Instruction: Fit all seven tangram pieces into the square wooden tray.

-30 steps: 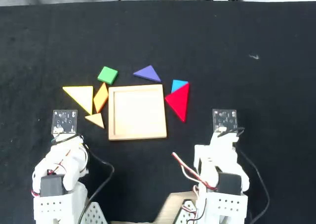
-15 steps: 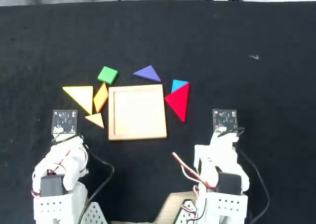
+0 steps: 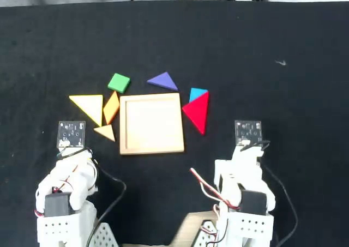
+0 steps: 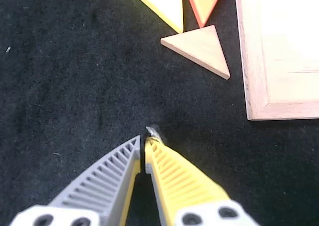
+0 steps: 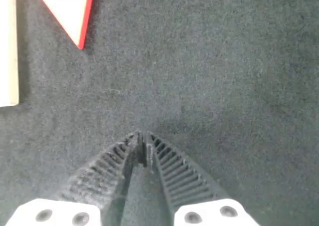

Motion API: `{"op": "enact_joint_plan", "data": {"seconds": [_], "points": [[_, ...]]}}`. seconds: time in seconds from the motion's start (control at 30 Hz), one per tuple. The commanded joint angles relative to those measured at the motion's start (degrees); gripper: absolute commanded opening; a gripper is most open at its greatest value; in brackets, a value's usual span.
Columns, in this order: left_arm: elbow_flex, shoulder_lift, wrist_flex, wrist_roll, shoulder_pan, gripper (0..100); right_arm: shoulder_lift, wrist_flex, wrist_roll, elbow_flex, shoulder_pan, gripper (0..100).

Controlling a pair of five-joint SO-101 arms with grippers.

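Note:
The square wooden tray (image 3: 151,148) lies mid-table with nothing in it. To its left lie a large yellow triangle (image 3: 89,107), an orange parallelogram (image 3: 111,107) and a small tan triangle (image 3: 105,132). A green square (image 3: 119,83) and a purple triangle (image 3: 163,81) sit behind it. A blue piece (image 3: 197,94) and a red triangle (image 3: 197,112) lie at its right. My left gripper (image 4: 144,142) is shut on nothing, near the tan triangle (image 4: 199,49) and the tray's corner (image 4: 259,101). My right gripper (image 5: 140,142) is shut on nothing, short of the red triangle's tip (image 5: 70,9).
Black cloth covers the table (image 3: 262,67). Both arms stand folded at the near edge, the left arm (image 3: 65,187) and the right arm (image 3: 242,187), each with a square marker plate on top. Open cloth stretches behind and to the right of the pieces.

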Motion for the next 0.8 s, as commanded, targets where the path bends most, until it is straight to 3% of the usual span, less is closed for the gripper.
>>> {"op": "enact_joint_plan", "data": {"seconds": [0.0,0.5,0.67,0.77], "points": [[1.1,-0.4,0.4,-0.4,-0.4,3,-5.0,0.4,0.2,-0.2,-0.4,1.2],[1.1,-0.7,-0.4,-0.4,0.0,3,-5.0,0.3,0.4,-0.2,-0.4,1.5],[-2.7,-0.7,-15.5,-0.4,-3.7,3,-5.0,-8.7,0.4,-0.2,-0.4,1.5],[-2.6,-0.6,-19.1,-1.0,-7.0,3,-5.0,-18.5,0.4,-0.2,-0.4,1.5]]}}
